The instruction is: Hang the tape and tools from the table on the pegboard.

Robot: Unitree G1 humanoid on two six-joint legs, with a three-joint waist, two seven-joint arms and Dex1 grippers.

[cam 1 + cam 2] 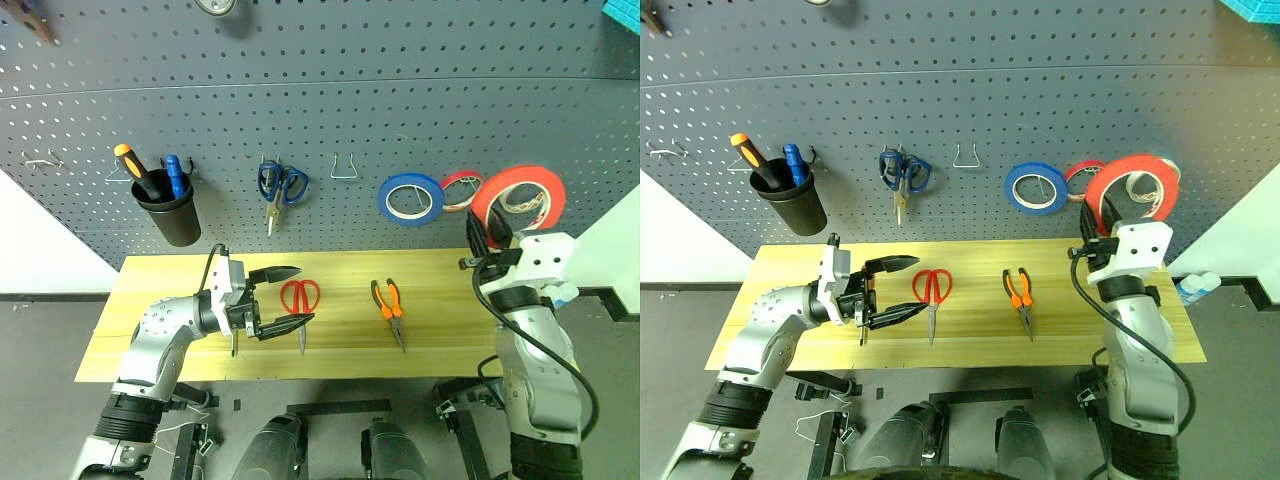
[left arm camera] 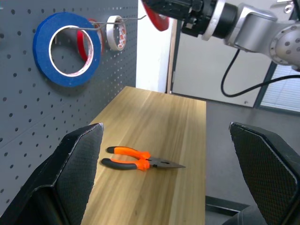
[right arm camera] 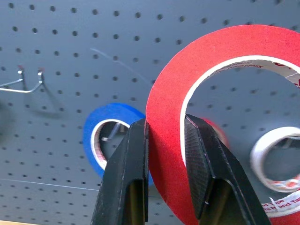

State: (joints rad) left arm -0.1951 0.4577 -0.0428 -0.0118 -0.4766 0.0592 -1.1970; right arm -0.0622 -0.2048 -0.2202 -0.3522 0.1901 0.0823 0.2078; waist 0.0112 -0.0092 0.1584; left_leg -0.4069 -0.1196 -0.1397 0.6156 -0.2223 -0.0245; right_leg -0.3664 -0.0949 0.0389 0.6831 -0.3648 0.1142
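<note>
A: Red tape (image 3: 168, 136) is what the right gripper (image 3: 166, 140) carries; its fingers (image 3: 129, 173) are clamped on the band of the wide ring, one finger outside and one through the hole. The ring is raised in front of the pegboard (image 1: 320, 110), beside the blue roll (image 1: 410, 197) and the white roll (image 3: 276, 159).

B: How should the robot hang it well?

A: Judging by the hooks there, it should bring the ring's open centre over a free hook tip, keep the ring flat to the board, and let go only once the band sits behind the tip. The crowding with the neighbouring rolls is the risk.

B: And the left gripper (image 1: 270, 300)?

A: Its fingers stand wide apart above the bench (image 1: 440, 270), holding nothing, near the red-handled scissors (image 1: 300, 300). The pliers (image 1: 388, 305) lie further along the bench.

B: Any containers?

A: The black cup (image 1: 172, 215) on the pegboard holds an orange-and-black screwdriver (image 1: 132, 166) and a blue screwdriver (image 1: 174, 172), both handle up.
</note>
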